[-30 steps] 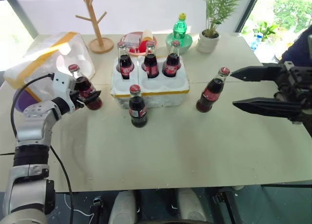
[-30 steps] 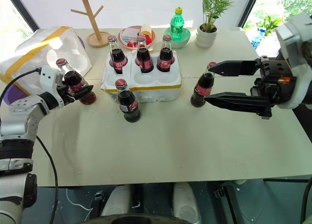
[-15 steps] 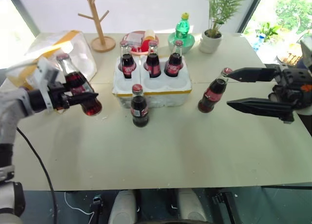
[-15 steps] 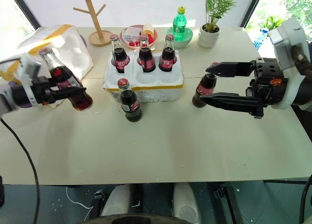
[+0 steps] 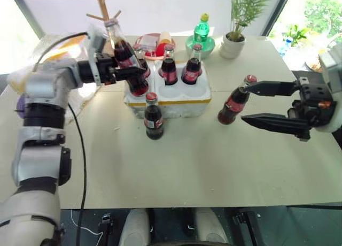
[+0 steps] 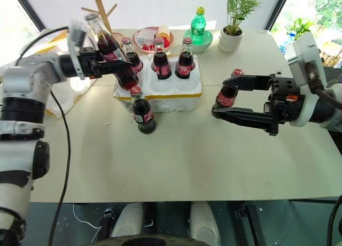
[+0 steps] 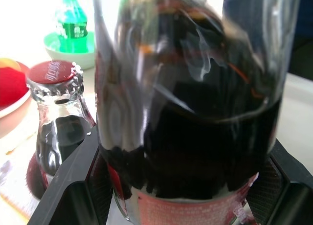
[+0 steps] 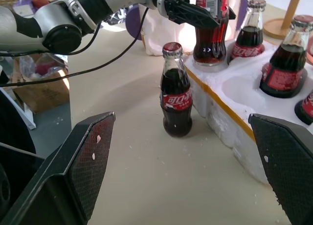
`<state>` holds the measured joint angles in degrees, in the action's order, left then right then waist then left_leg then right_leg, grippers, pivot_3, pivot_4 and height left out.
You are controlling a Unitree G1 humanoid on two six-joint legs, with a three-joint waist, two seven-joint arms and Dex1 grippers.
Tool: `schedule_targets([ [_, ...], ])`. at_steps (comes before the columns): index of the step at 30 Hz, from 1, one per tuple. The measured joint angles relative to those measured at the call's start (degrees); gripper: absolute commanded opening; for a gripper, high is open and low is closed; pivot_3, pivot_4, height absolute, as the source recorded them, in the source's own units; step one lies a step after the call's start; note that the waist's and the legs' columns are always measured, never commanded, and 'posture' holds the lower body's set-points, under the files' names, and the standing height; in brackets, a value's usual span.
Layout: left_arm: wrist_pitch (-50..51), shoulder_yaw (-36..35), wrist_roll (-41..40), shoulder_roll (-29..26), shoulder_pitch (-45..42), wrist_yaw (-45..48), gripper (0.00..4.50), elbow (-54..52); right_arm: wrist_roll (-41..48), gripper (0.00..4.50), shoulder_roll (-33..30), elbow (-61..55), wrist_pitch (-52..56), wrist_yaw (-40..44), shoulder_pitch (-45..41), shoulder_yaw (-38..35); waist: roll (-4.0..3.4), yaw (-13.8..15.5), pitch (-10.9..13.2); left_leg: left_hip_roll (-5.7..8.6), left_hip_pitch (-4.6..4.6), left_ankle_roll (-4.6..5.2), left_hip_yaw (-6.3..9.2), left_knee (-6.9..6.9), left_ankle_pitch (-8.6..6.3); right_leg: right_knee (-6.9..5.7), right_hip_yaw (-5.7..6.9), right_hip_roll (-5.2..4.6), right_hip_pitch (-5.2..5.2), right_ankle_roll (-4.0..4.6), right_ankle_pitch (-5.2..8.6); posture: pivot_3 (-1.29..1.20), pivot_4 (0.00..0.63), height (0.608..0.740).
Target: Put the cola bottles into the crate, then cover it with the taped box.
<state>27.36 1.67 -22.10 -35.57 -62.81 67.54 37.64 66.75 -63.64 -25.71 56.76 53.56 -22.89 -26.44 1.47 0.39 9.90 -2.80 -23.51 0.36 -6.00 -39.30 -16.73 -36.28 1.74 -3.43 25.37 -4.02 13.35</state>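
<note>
While the left gripper (image 6: 115,68) is clamping a tilted cola bottle (image 6: 109,45) over the crate (image 6: 160,91), near the tabletop's far edge, the right fingers (image 6: 243,117) are gaping; next, lower it upright into a front well

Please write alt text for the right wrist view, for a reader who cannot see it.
The left hand holds a cola bottle above the white foam crate. A second cola bottle stands on the table beside the crate, framed by the right hand's open fingers.

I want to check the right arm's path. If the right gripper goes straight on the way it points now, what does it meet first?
Probably the cola bottle standing in front of the crate, some way ahead of the open right gripper, roughly in line with its fingertips. Depth is unclear, so it may not be exactly between them.
</note>
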Motion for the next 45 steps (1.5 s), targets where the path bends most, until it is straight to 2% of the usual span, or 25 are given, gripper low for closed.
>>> schedule_targets([
  [7, -11.1, 4.1, 8.1, 1.0, -0.6, 2.6, 2.85, 5.1, 1.9, 4.5, 0.0, -1.7, 0.2, -2.8, 2.3, -1.8, 0.01, 0.3, 0.0, 0.02, -0.01, 0.0, 0.0, 0.0, 0.0, 0.02, 0.0, -0.07, -0.02, -0.01, -0.01, 0.0, 0.15, 0.74],
  [13, -13.4, 4.2, 9.6, 2.0, -0.4, 3.3, 2.85, 5.8, 2.0, 4.5, 0.3, -1.8, -0.5, -3.7, 2.9, -1.8, 0.02, 0.3, 0.0, 0.02, -0.02, 0.01, 0.06, -0.06, 0.0, -0.02, -0.01, -0.1, -0.03, -0.01, -0.01, 0.0, 0.15, 0.74],
  [18, -15.5, 4.3, 11.6, 4.6, 1.8, 1.9, 2.85, 8.0, 0.7, 4.5, 1.4, -1.6, -2.3, -3.8, 1.8, 1.1, 0.02, 0.3, 0.0, 0.02, -0.01, 0.01, 0.05, -0.08, 0.0, -0.05, 0.0, -0.08, -0.03, -0.01, -0.01, 0.0, 0.15, 0.74],
  [21, -16.9, 4.0, 12.0, 4.9, 2.1, 0.8, 4.33, 9.5, -0.8, 4.5, 1.7, -1.6, -3.2, -3.7, 0.9, 3.4, 0.01, 0.3, 0.0, 0.02, 0.01, 0.02, 0.05, -0.08, 0.0, -0.07, 0.0, -0.08, -0.05, -0.01, -0.01, 0.0, 0.15, 0.74],
  [22, -17.2, 4.0, 12.3, 4.9, 2.0, 0.7, 4.47, 9.6, -1.1, 4.5, 2.0, -1.6, -3.6, -3.7, 0.3, 4.2, 0.0, 0.3, 0.0, 0.02, 0.01, 0.02, 0.05, -0.08, 0.0, -0.07, 0.0, -0.09, -0.05, -0.01, -0.01, 0.0, 0.15, 0.74],
  [29, -14.2, 1.6, 11.0, 2.8, 2.1, 2.1, 4.47, 7.5, -4.9, 4.5, 3.9, -1.6, -5.3, -4.1, -1.3, 9.8, 0.01, 0.2, 0.0, 0.0, 0.0, 0.02, 0.08, -0.22, 0.0, -0.16, 0.0, -0.08, -0.06, -0.01, -0.01, 0.0, 0.15, 0.74],
  [32, -4.6, -2.1, 5.1, -2.3, 2.5, 5.9, 4.47, -2.2, -6.4, 4.5, 5.1, -1.8, -5.4, -4.3, -2.0, 13.1, 0.01, -0.2, 0.0, -0.06, -0.02, 0.05, 0.16, -0.22, -0.02, -0.18, -0.01, -0.05, -0.02, -0.01, 0.0, 0.0, 0.15, 0.74],
  [35, 5.4, -6.3, -1.6, -10.4, 5.3, 9.8, 4.47, -15.0, -9.6, 4.5, 8.2, -2.2, -6.2, -5.7, -3.5, 17.8, -0.03, -1.2, 0.0, -0.09, 0.01, 0.05, 0.16, -0.2, -0.02, -0.2, -0.05, -0.05, -0.02, -0.01, 0.01, 0.0, 0.15, 0.74],
  [38, 12.6, -10.2, -6.8, -20.6, 16.3, 14.5, 4.47, -28.1, -15.0, 4.5, 13.3, -1.8, -7.4, -8.0, -4.5, 24.3, -0.12, -2.0, -0.1, -0.09, 0.15, 0.03, 0.1, -0.13, -0.02, -0.31, -0.14, -0.07, -0.01, 0.0, 0.05, 0.0, 0.15, 0.74],
  [39, 14.1, -11.8, -8.1, -23.8, 22.5, 15.7, 4.47, -33.0, -17.1, 4.5, 15.4, -1.2, -8.3, -8.5, -4.8, 26.9, -0.12, -2.1, -0.1, -0.1, 0.16, 0.0, 0.12, -0.11, 0.0, -0.34, -0.13, -0.06, 0.0, 0.02, 0.06, 0.0, 0.15, 0.74],
  [42, 15.6, -14.4, -9.9, -26.4, 35.0, 16.2, 4.47, -42.5, -22.0, 4.5, 20.5, 1.3, -10.1, -9.0, -5.6, 32.3, -0.08, -1.1, 0.0, -0.1, 0.15, -0.06, 0.14, -0.16, 0.04, -0.52, -0.1, -0.14, 0.03, 0.05, 0.09, 0.0, 0.15, 0.74],
  [45, 16.0, -17.1, -11.0, -26.5, 42.5, 13.6, 4.47, -48.7, -26.6, 4.5, 26.4, 5.0, -12.0, -9.8, -8.0, 36.9, -0.01, -0.5, 0.0, -0.07, 0.1, -0.06, 0.15, -0.42, 0.03, -0.68, -0.06, -0.17, 0.0, 0.2, 0.17, 0.0, 0.15, 0.74],
])
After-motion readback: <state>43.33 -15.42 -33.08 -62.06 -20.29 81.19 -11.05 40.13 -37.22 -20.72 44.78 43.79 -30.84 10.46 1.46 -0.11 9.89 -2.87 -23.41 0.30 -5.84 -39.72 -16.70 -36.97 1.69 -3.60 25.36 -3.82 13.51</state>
